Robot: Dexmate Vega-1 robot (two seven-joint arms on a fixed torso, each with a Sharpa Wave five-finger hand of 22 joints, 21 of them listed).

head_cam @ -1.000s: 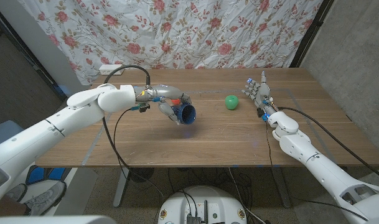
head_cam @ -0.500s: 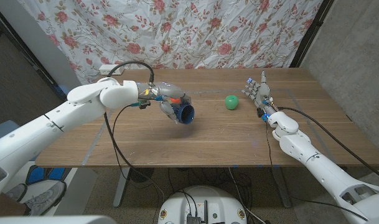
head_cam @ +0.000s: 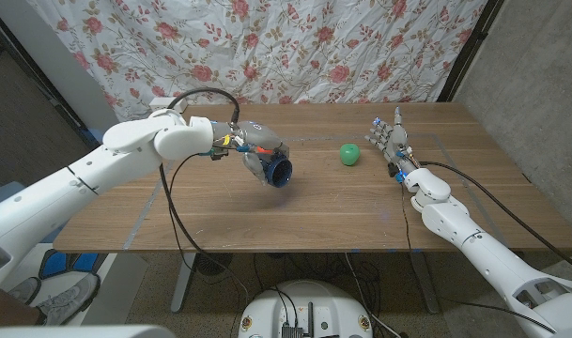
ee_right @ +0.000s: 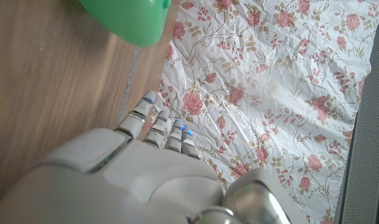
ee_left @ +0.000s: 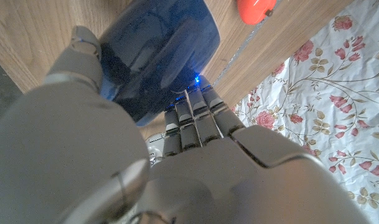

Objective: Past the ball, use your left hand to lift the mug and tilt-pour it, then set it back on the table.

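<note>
Behind the wooden desk [head_cam: 314,202] hangs a curtain [head_cam: 295,47] with a rose pattern. Above the desk's left part, the left hand [head_cam: 251,155] grasps the blue mug [head_cam: 277,170] and holds it in the air, tipped on its side with the mouth toward the camera. I judge this is the pouring tilt, so putting the mug back down is not yet done. The green ball [head_cam: 349,154] lies on the desk between the two hands, to the right of the mug. The right hand [head_cam: 389,137] waits near the far right side, released, with the fingers spread and pointing up; it has no part in this step.

The left wrist view gives what the head view cannot: the fingers [ee_left: 192,115] wrapped around the mug's wall. The right wrist view shows the ball's edge [ee_right: 128,18] close to that idle hand.
</note>
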